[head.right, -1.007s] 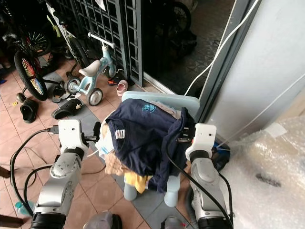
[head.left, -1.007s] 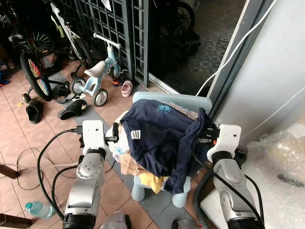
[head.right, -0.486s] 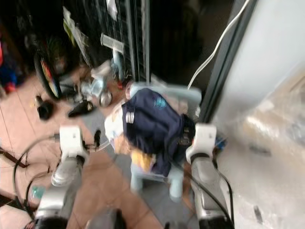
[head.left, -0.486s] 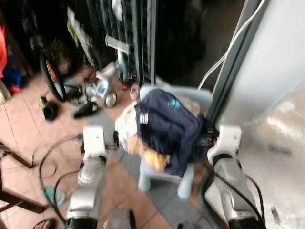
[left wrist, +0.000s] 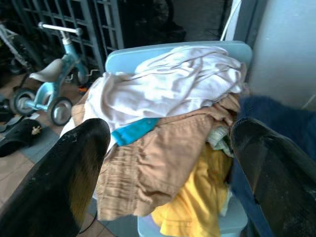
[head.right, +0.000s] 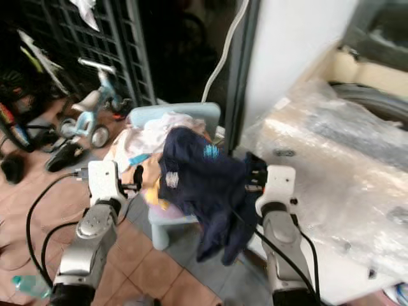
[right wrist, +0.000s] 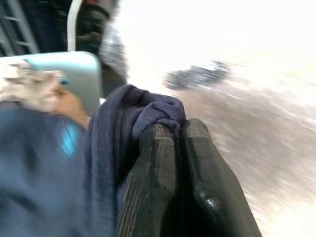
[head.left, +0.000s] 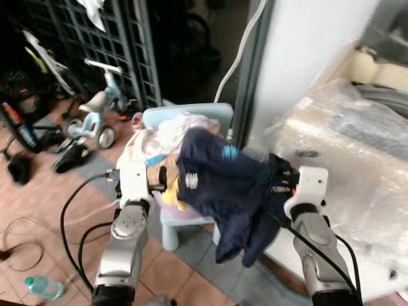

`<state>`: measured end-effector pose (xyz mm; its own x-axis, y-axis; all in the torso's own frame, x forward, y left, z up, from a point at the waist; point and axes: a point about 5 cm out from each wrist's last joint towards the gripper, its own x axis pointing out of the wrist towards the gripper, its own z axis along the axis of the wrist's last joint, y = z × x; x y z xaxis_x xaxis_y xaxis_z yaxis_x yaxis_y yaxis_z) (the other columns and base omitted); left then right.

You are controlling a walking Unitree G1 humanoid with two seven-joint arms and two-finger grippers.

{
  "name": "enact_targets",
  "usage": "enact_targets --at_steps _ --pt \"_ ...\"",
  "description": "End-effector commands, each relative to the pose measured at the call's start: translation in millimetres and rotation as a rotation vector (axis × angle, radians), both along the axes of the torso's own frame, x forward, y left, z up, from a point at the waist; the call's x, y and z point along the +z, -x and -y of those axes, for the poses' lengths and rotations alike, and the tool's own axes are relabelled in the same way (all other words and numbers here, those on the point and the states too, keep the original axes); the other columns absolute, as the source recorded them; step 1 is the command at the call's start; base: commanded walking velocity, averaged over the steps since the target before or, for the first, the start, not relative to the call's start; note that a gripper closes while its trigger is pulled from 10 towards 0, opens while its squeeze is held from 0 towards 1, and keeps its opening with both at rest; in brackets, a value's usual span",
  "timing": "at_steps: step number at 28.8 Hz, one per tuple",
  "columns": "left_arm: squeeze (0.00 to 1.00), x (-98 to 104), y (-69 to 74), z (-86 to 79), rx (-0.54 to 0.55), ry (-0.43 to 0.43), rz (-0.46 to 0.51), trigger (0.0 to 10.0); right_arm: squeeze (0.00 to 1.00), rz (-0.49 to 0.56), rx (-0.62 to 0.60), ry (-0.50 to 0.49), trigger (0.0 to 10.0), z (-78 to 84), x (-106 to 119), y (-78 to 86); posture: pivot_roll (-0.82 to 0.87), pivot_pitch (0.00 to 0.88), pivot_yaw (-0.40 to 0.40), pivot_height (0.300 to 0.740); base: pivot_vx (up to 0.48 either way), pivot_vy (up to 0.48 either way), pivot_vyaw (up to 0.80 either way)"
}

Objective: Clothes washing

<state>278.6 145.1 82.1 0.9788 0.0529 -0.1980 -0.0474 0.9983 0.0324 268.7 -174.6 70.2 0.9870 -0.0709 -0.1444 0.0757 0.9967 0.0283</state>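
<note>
Pale-blue balance bike [head.left: 95, 109] at far left by the dark grille, well apart from the work.

Next along, left gripper [head.left: 163, 178], fingers [left wrist: 84, 163] spread wide and holding nothing, just beside the near edge of the laundry pile; whether touching the cloth, cannot tell.

On the small blue chair [head.left: 191, 113]: white garment [left wrist: 168, 84] on top, tan garment [left wrist: 158, 158] beneath, yellow garment [left wrist: 192, 207] spilling over the seat front. A second ago mostly hidden under the navy shirt [head.left: 223, 185]; now laid bare.

Navy shirt no longer draped over the pile. Dragged off to the right, one edge touching the heap, the rest slung across to the right gripper [head.left: 278, 182], hem dangling below seat level.

Right gripper pinched tight on a bunched fold of that shirt, fingertips [right wrist: 163, 143] pressed together around the cloth.

Farthest right, a plastic-wrapped washing machine [head.left: 344, 159], taking up far more of the head views than before: head camera turned that way, no move of the machine itself.

Judged from this: first garment peeled clear and on its way toward the washer; carrying and loading not yet done, remaining pile untouched. Trailing hem likely to snag on the chair unless lifted higher.
</note>
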Motion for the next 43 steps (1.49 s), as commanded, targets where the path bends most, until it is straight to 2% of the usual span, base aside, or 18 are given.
enact_targets --at_steps 1,7,12,17,31,37,43 --pt "0.00 0.1 0.1 -3.3 0.021 -0.015 -0.008 10.0 0.00 0.031 0.013 0.003 10.0 -4.8 6.5 -4.6 -0.03 0.018 0.035 0.740 0.000 0.000 -0.80" --pt "0.00 -4.4 3.7 -4.5 0.041 -0.002 -0.023 10.0 0.00 0.035 0.023 0.022 10.0 -4.4 6.6 -5.5 -0.04 0.010 0.032 0.740 0.000 0.000 -0.80" --pt "0.00 -3.8 0.5 -5.7 0.023 -0.011 -0.018 10.0 0.00 0.041 -0.005 0.024 10.0 -2.7 4.7 -5.1 -0.04 0.000 0.039 0.740 0.000 0.000 -0.80" --pt "0.00 -13.1 1.8 -3.8 0.016 0.011 -0.049 10.0 0.00 0.028 -0.013 0.014 10.0 -2.2 -0.3 -3.4 -0.06 0.000 0.047 0.740 0.000 0.000 -0.80" --pt "0.00 -13.5 -4.1 -0.2 0.003 0.018 -0.045 10.0 0.00 0.049 -0.008 0.013 10.0 -3.8 1.7 -6.6 -0.07 0.000 0.055 0.740 0.000 0.284 -0.80" --pt "0.00 -12.1 -5.7 1.5 -0.016 0.015 -0.030 10.0 0.00 0.053 -0.009 0.012 10.0 -3.4 2.0 -8.0 -0.07 0.000 0.057 0.740 0.000 0.000 -0.58" --pt "0.00 -8.8 -6.0 6.9 -0.067 0.033 -0.001 10.0 0.00 0.056 -0.010 0.014 10.0 -3.4 2.3 -8.6 -0.07 0.000 0.056 0.740 0.000 -0.042 0.00"
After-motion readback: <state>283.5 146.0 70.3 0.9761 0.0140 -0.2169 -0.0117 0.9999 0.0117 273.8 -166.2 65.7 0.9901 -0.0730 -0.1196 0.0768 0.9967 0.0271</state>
